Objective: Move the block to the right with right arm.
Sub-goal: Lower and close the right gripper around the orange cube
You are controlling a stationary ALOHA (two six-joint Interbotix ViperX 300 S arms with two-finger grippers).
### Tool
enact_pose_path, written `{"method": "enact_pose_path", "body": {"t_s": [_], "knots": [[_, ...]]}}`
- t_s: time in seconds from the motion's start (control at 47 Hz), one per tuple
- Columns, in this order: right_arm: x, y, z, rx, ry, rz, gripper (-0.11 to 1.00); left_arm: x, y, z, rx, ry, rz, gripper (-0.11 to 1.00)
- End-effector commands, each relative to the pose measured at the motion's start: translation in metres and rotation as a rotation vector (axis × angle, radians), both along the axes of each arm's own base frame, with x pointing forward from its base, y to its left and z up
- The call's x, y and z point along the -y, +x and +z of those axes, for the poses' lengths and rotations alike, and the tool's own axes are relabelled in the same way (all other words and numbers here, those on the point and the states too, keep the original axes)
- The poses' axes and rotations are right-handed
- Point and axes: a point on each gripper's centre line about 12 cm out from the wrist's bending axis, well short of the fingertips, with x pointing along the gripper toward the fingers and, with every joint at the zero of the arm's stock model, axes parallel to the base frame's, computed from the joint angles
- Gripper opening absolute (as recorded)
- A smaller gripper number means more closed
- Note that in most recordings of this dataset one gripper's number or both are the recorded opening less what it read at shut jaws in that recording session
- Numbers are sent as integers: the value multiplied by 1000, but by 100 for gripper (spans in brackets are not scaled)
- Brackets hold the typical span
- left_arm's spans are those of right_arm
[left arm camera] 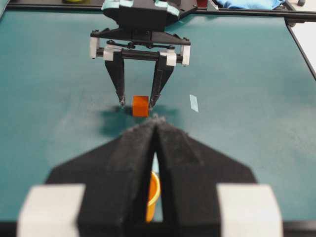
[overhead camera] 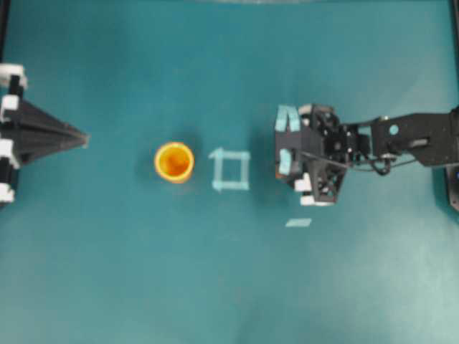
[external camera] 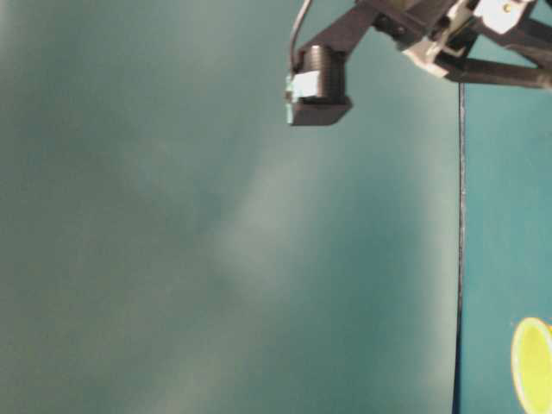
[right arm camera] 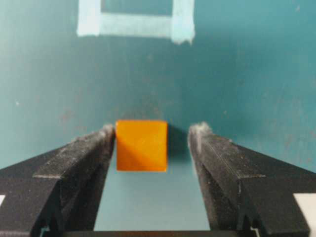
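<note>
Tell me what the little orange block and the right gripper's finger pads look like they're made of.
The block: likely smooth painted wood or hard plastic; flat matte faces, crisp edges. The right gripper fingers: black with a rough, grainy, foam-like or grip-tape surface, fuzzy and frayed at the tips.

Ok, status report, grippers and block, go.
Right gripper open, straddling the block, one finger touching, the other apart. Left gripper shut, parked. Block on the table, beside the tape square. Nothing in the way.
</note>
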Motion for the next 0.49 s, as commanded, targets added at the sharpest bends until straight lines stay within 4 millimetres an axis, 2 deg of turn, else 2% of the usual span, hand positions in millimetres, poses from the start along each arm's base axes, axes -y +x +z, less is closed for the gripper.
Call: {"method": "enact_pose_path", "body": {"t_s": [0.0,0.319,0.468], "knots": [[0,3,4,26,5,-6,63,0,2,10,18,3,-2,0],[-1,6,3,48,14,-12,62,0,2,9,9,9,-2,0],[-1,6,3,47,20,-17,53,0,2,9,8,15,-3,0]]}}
